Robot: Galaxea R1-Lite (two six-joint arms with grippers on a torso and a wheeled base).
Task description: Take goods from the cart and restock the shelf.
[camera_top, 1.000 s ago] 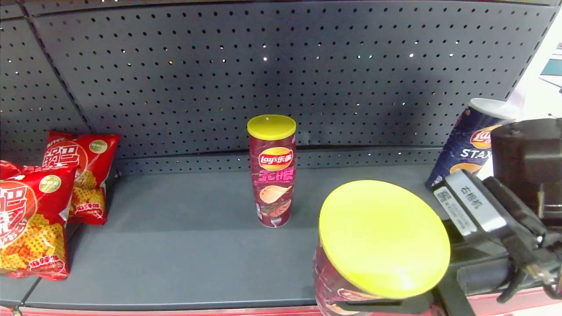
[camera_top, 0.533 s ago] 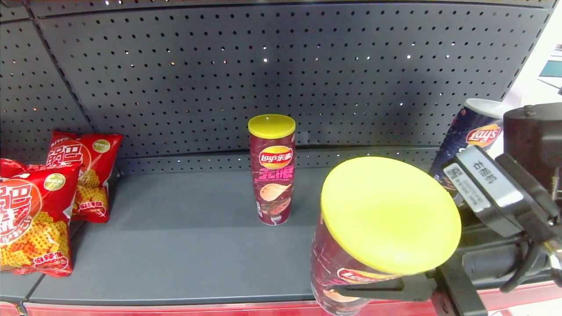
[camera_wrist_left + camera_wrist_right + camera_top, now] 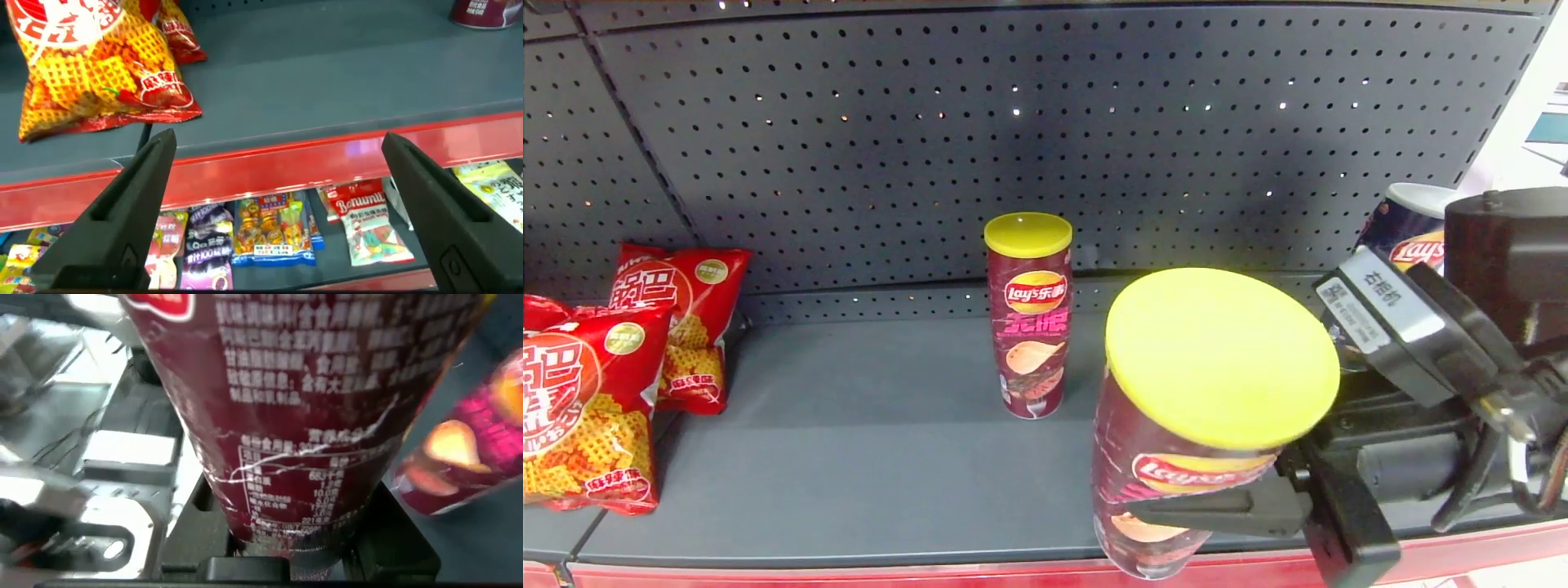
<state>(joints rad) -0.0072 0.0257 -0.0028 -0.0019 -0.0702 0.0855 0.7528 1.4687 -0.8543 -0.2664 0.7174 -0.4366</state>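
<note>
Our right jaws, clamped on the yellow-lidded chip can (image 3: pixel 1221 355), have carried it up over the shelf (image 3: pixel 849 457) edge; its twin (image 3: pixel 1029 318) stands just beyond them. Placement looks close. Left jaws hang wide.

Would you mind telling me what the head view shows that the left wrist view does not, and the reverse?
Head view adds: the pegboard panel, the blue can at the shelf's right end, and the held can in the right gripper. Left wrist view adds: the left gripper, fingers open, and small packets below the shelf. Both share the red snack bags, the grey shelf with its red front edge, and the standing can, just its base in the wrist view.
</note>
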